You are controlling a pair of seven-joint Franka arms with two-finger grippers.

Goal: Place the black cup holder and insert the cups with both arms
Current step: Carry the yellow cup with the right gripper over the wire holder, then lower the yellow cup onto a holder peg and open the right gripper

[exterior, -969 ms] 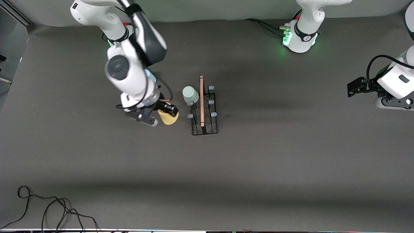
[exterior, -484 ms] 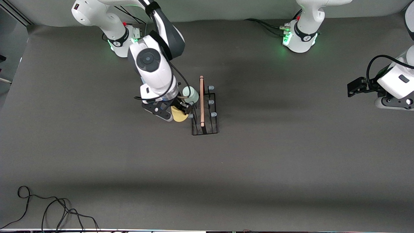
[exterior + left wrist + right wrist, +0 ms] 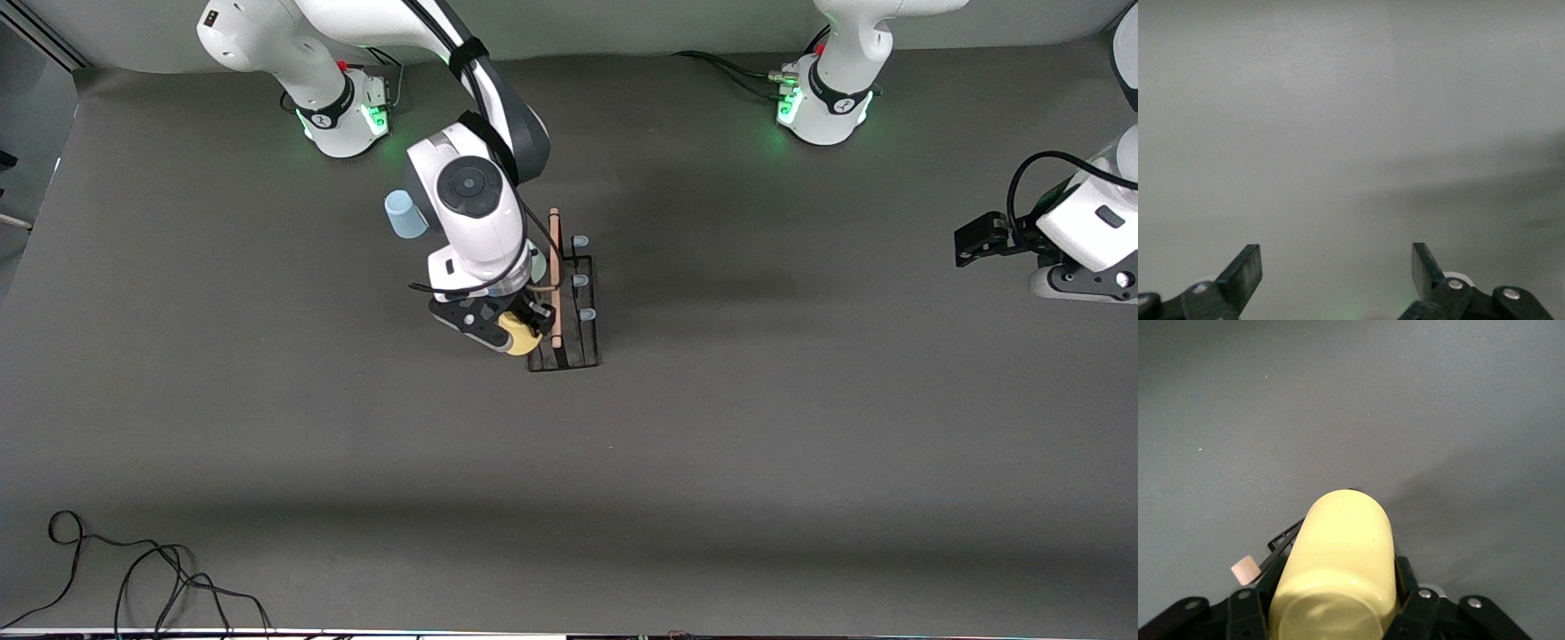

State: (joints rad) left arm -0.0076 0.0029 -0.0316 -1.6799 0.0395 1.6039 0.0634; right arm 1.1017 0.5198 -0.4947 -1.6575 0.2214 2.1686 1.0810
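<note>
The black cup holder [image 3: 582,333] stands mid-table, its wooden rod handle [image 3: 555,258] along the top and blue-capped pegs [image 3: 580,241] showing. My right gripper [image 3: 514,327] is shut on the yellow cup [image 3: 521,343], held tilted over the holder's row of pegs on the right arm's side. In the right wrist view the yellow cup [image 3: 1338,567] fills the jaws, with the rod's end [image 3: 1245,570] beside it. The pale green cup [image 3: 538,264] on the holder is mostly hidden by the right wrist. A light blue cup [image 3: 404,215] stands on the table toward the right arm's base. My left gripper [image 3: 973,240] waits open at the left arm's end.
A loose black cable [image 3: 133,569] lies at the table's front corner on the right arm's end. The left wrist view shows only bare grey surface between the open left gripper's [image 3: 1336,270] fingers.
The right arm has carried the yellow cup sideways from the table beside the holder to over its pegs. This uncovered the light blue cup. The left arm has not moved.
</note>
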